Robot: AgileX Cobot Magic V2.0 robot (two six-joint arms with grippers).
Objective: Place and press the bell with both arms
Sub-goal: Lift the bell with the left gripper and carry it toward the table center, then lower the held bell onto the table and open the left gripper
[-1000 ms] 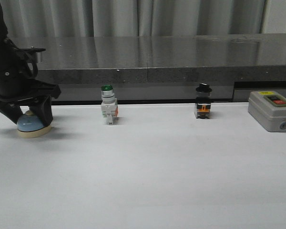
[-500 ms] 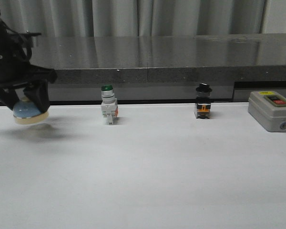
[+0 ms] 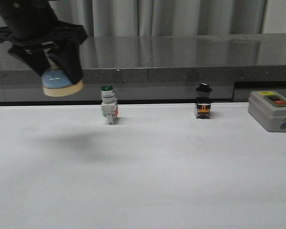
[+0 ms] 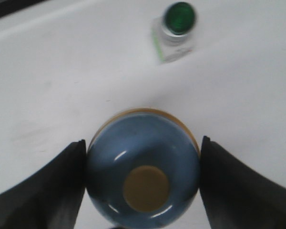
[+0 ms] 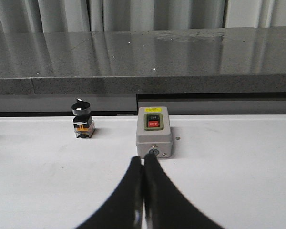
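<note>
The bench [image 3: 148, 181] is a plain white surface running across the front view, with a dark grey stone ledge behind it. Three things stand on it in a row near its far edge: a green-capped white push-button switch [image 3: 108, 105] toward the left, a black-knobbed selector switch [image 3: 203, 101] right of centre, and a grey box [image 3: 271, 110] with red and green buttons at the right edge.

The bell [image 3: 61, 82] has a light-blue dome, a cream base and a cream button on top. The left tool [image 3: 46, 64] that holds it is black. The right tool [image 5: 143, 191] is black too. The bench [image 3: 148, 176] is plain white. The push-button switch [image 3: 108, 110] is white with a green cap. The selector switch [image 3: 203, 101] is black with orange. The box [image 3: 271, 110] at the right is grey, with one red and one green button and a yellow label. Far behind, the counter [image 3: 181, 57] is dark grey and speckled, and the curtain [image 3: 181, 16] is grey.
</note>
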